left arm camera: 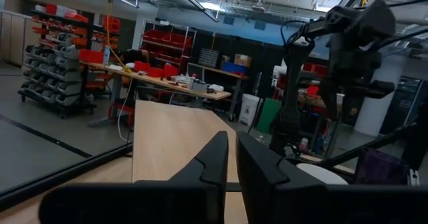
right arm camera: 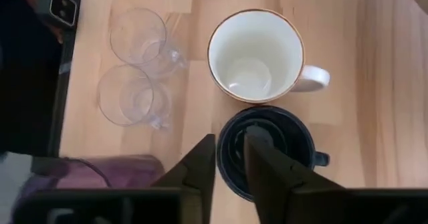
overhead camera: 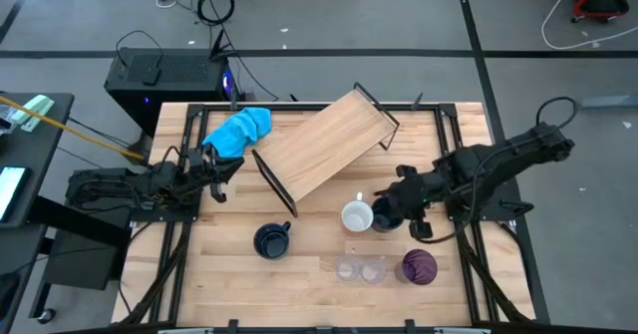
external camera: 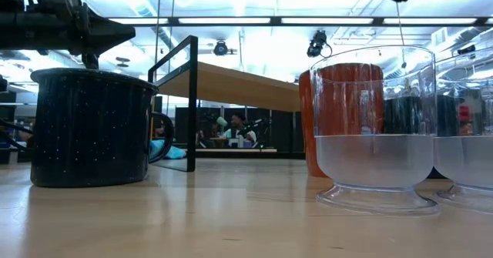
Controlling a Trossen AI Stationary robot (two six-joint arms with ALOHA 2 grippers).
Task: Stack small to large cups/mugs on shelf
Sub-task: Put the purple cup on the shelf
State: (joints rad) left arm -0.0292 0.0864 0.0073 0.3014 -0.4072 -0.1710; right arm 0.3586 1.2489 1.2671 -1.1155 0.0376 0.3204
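Right gripper (right arm camera: 229, 158) hovering over the navy mug (beside the white mug (right arm camera: 255, 55)); left gripper (left arm camera: 231, 158) pressed together.

The right arm reaches in from the table's right side, its right gripper (overhead camera: 388, 212) pointing straight down, fingers (right arm camera: 200, 162) nearly together. The left arm lies low at the left edge, left gripper (overhead camera: 217, 170) closed.

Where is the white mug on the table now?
In the high view, the white mug stands on the table's right half, beside a dark navy mug under the right gripper, behind two clear cups.
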